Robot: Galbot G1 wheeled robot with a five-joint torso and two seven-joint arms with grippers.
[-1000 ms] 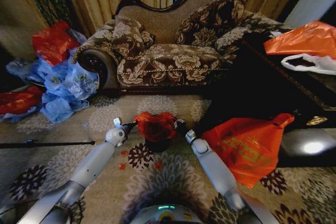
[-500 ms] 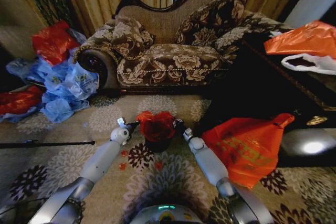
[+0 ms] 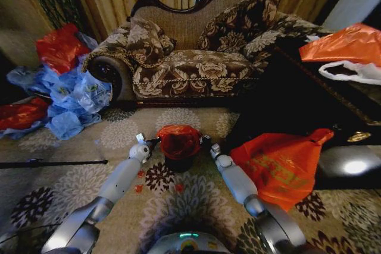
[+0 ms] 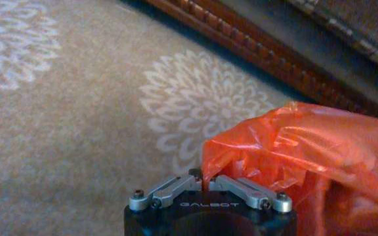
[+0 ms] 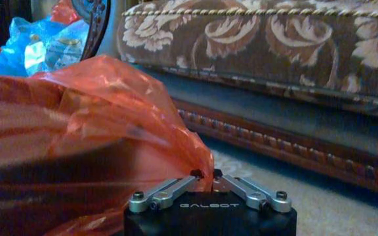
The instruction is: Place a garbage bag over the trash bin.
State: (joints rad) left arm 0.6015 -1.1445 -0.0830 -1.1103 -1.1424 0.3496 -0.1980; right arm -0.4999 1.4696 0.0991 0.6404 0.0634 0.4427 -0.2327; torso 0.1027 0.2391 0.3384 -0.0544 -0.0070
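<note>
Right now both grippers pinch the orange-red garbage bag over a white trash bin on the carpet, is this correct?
Not quite: the trash bin is black, as the head view shows. The left gripper and right gripper do pinch the garbage bag over it.

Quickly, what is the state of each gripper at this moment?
Left gripper: closed on the edge of the thin glossy orange-red garbage bag.
Right gripper: closed on the same bag's opposite edge, beside the black trash bin.

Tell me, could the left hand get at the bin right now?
Probably not freely. The left hand is shut on the bag's edge beside the bin, and the bag covers the bin's top. The right hand pinches the opposite edge.
</note>
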